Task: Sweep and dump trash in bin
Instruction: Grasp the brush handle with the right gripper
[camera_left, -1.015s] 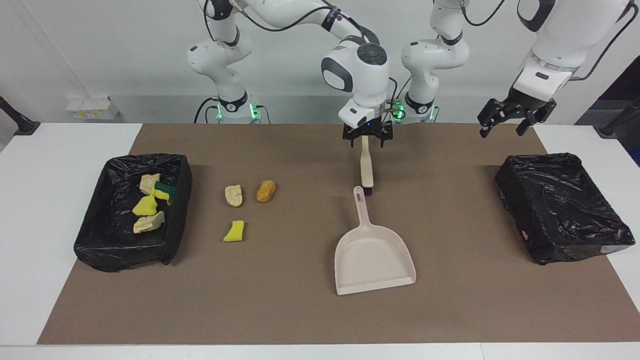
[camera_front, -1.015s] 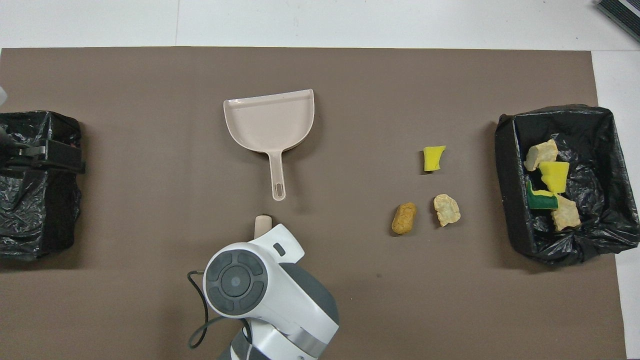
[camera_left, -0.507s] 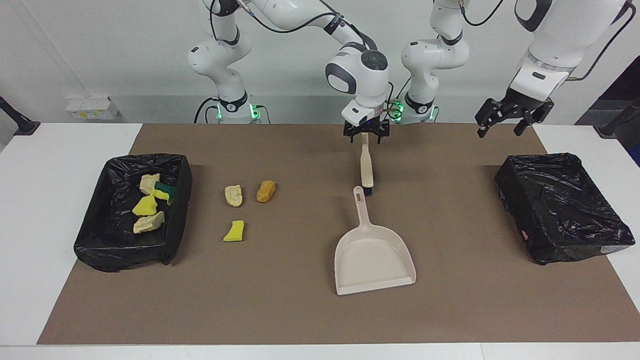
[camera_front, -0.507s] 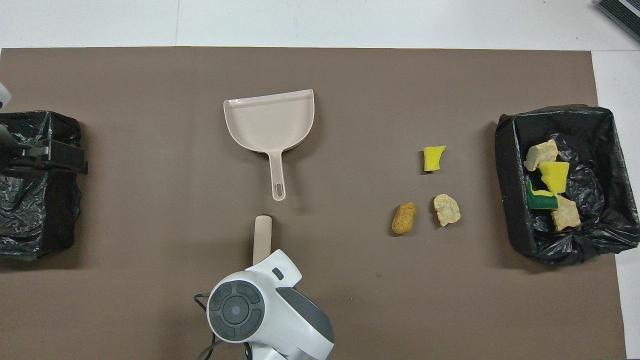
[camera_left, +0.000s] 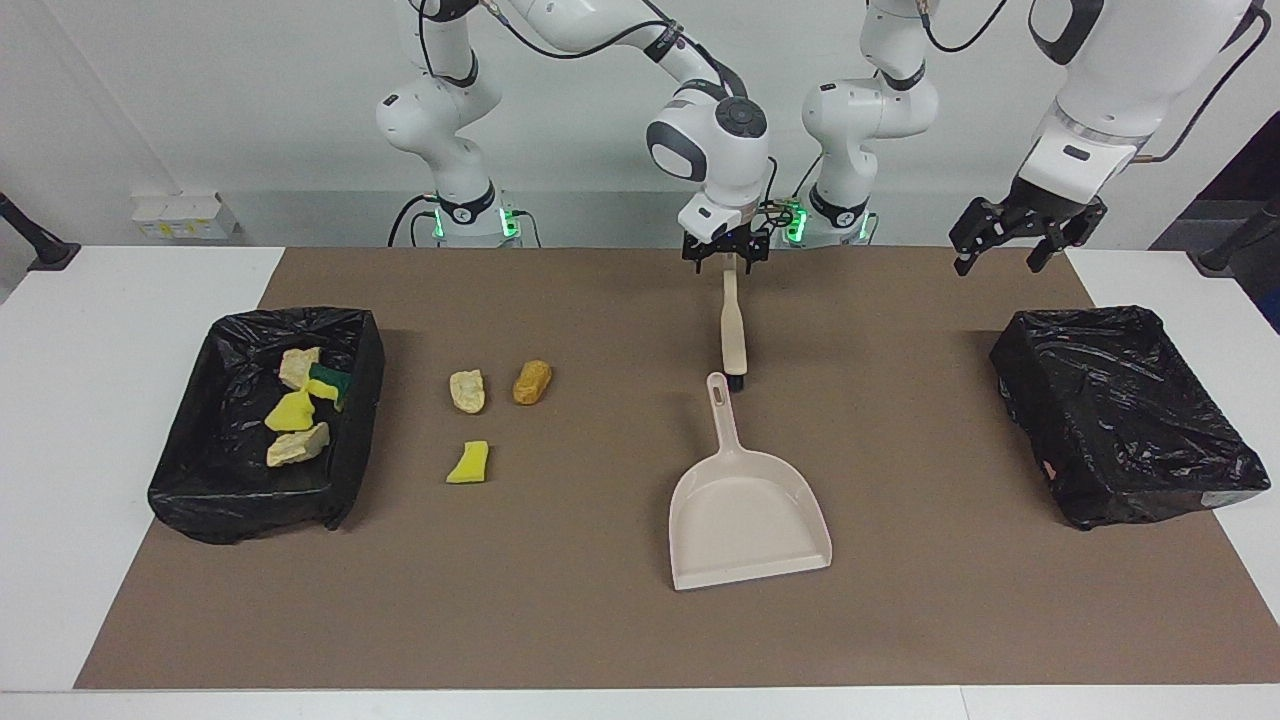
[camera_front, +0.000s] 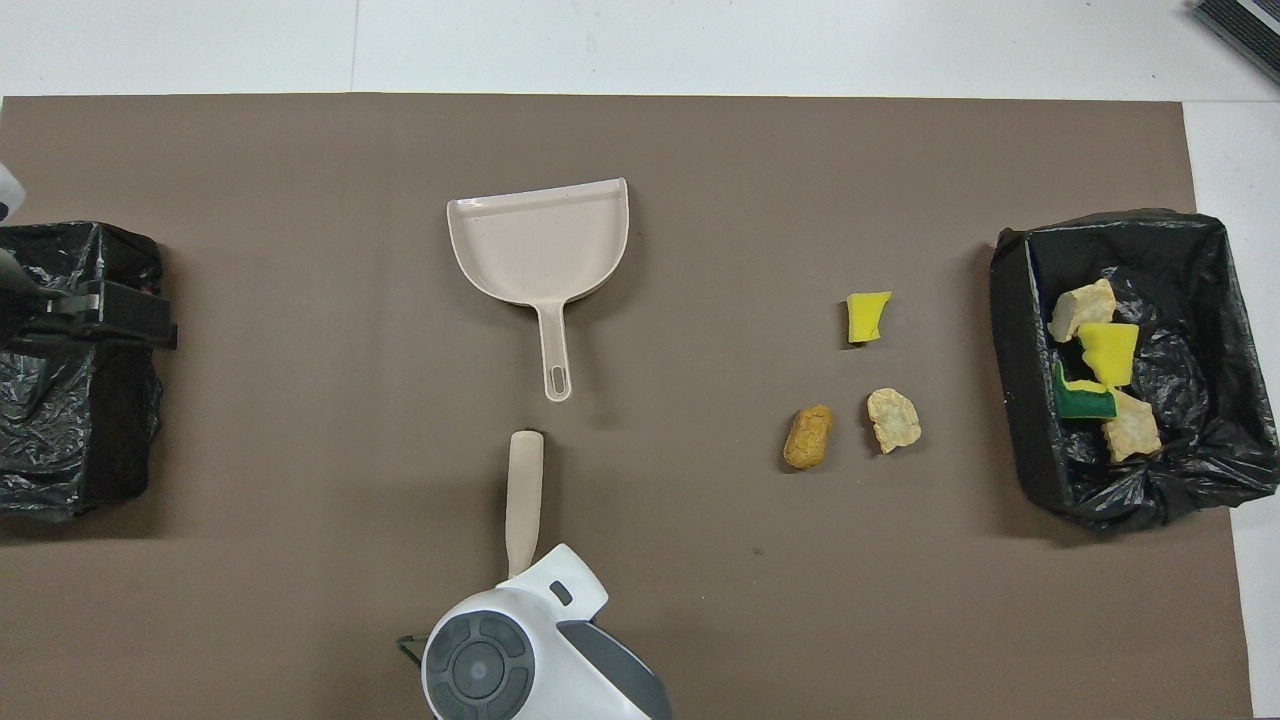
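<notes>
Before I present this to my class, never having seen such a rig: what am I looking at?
Two robot arms at a table, photographed once from across it and once from above. On the brown mat lie a dustpan, a brush, three foam scraps and two black-lined bins; one bin holds four more scraps. The right gripper is at the brush's handle end; whether it grips is unclear. The left gripper, fingers open, waits raised near the other bin.

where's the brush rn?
The brush lies on the brown mat mid-table, in line with the dustpan handle and nearer to the robots than it, with the right claw at its handle end.
</notes>
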